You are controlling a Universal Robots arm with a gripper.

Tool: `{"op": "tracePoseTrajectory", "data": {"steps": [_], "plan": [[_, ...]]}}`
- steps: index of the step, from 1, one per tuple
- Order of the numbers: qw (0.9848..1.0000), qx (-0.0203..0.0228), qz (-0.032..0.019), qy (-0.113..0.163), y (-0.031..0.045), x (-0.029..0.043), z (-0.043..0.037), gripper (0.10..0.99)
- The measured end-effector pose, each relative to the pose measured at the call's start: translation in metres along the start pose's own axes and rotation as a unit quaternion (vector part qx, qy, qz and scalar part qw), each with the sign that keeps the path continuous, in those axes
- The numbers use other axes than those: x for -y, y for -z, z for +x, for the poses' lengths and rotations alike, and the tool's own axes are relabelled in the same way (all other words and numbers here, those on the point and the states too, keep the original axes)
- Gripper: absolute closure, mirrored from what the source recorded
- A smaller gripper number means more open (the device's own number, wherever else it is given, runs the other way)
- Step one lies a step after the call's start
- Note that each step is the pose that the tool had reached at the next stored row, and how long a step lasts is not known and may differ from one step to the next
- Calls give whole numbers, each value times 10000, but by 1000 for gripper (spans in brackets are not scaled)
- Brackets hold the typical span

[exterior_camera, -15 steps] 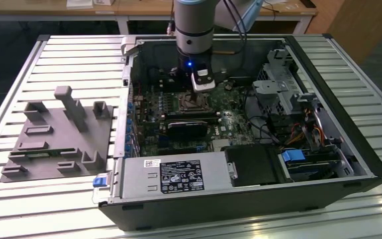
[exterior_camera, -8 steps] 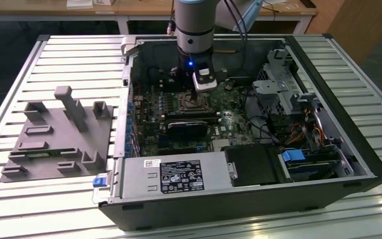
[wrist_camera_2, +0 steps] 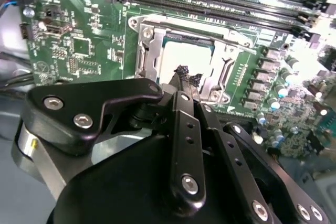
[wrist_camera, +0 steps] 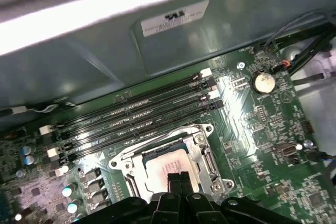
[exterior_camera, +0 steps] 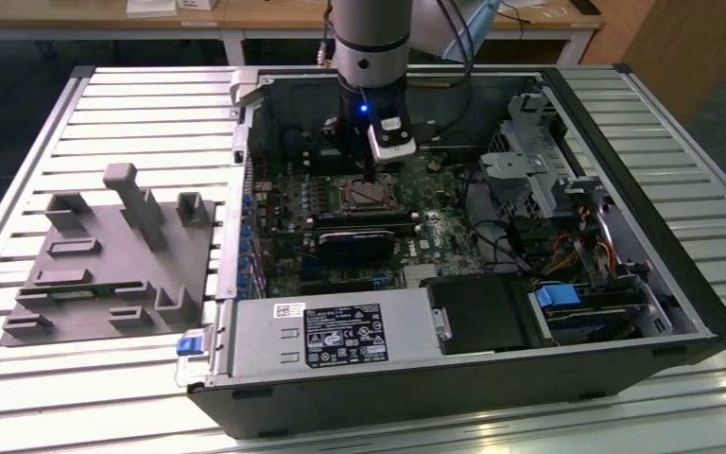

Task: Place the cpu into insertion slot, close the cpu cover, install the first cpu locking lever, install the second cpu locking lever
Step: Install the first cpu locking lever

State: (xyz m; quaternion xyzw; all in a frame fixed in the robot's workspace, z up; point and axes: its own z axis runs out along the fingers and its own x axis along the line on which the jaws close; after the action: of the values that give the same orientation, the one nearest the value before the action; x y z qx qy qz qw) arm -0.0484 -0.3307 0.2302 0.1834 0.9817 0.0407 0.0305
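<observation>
Hovering over the socket, your gripper (wrist_camera_2: 183, 78) has its fingertips pinched close together, holding nothing.

The cpu (wrist_camera_2: 181, 59) lies flat in the insertion slot (wrist_camera: 137, 181) on the green motherboard (wrist_camera: 262, 150), with the cpu cover (wrist_camera_2: 220, 56) folded down around it. Fingertips (wrist_camera: 178, 181) sit just above the chip's top; contact unclear. Memory slots (wrist_camera: 136, 111) run beside the socket.

Pretty clearly a robotics lab or workshop I'm driving from here. An opened desktop computer case (exterior_camera: 464, 284) lies on its side on a ribbed aluminium tabletop (exterior_camera: 136, 113), with a grey moulded parts fixture (exterior_camera: 105, 260) bolted down beside it. Wooden desks (exterior_camera: 275, 19) run along the back, above a dark floor.
</observation>
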Motion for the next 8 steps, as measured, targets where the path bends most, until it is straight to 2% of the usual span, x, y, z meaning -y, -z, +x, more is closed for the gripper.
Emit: {"op": "tracePoseTrajectory", "data": {"steps": [4,8], "plan": [[10000,6,-3,17,76,-7,-3,980],[10000,7,-4,21,79,-7,-3,980]]}}
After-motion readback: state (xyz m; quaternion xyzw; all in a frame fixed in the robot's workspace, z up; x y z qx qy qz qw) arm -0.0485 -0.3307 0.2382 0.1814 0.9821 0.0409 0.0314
